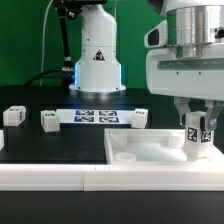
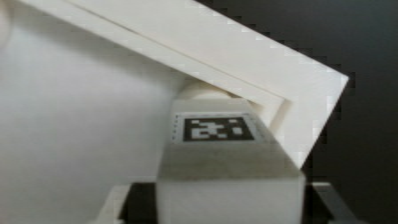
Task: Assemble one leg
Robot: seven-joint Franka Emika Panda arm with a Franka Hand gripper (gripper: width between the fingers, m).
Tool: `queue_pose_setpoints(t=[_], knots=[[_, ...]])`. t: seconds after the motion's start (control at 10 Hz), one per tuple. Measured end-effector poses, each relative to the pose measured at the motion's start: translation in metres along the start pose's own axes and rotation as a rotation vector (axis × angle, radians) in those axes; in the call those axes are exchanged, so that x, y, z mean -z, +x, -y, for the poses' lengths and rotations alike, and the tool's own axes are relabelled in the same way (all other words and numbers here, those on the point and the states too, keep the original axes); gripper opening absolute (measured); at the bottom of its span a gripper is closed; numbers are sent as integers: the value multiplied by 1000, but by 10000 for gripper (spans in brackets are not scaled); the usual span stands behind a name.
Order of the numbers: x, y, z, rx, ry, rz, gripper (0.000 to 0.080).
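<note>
From where I stand, the job looks to be in its middle stretch. The leg (image 1: pixel 198 140) is off the desk (image 1: pixel 40 145) and upright at the corner of the large white panel (image 1: pixel 150 150) on the exterior view's right. The fingers (image 2: pixel 313 203) are closed on its two sides. The wrist view looks down the length of the leg, with its square tag facing the camera, and its far end sits right in the angle where the panel's raised edges meet. I can't tell from either view whether that end is touching the panel yet or hanging just above it, and no socket at that corner is visible. So fetching and lining up seem done. What I'd judge is left is fixing the leg in the corner and letting go. A round recess (image 1: pixel 125 157) at the panel's other near corner stands empty. Three other small white posts (image 1: pixel 49 120) lie untouched in a row along the desk, near the marker board (image 1: pixel 97 116).
</note>
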State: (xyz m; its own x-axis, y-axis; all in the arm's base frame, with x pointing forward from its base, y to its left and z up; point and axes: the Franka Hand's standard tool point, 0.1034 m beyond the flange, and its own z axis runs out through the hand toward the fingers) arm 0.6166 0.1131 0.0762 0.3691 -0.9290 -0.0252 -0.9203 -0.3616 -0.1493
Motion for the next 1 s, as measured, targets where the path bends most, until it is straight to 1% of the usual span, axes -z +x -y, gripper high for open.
queue_pose_setpoints(t=[0.2,0.3,0.4,0.5,0.6,0.7,0.8,0.9,1.0], knots=[[0,0,0,-65,3,7,291],[0,-1,0,-44,3,7,383],[0,-1,0,0,3,7,523],[0,-1,0,39,3,7,613],[-1,-2,-1,196,-7,6,613],[-1,-3,-2,362,-24,9,642],[-1,-4,-3,442,-36,16,642],[-1,-4,-3,592,-55,25,648],[-2,-4,-2,689,-66,38,649]])
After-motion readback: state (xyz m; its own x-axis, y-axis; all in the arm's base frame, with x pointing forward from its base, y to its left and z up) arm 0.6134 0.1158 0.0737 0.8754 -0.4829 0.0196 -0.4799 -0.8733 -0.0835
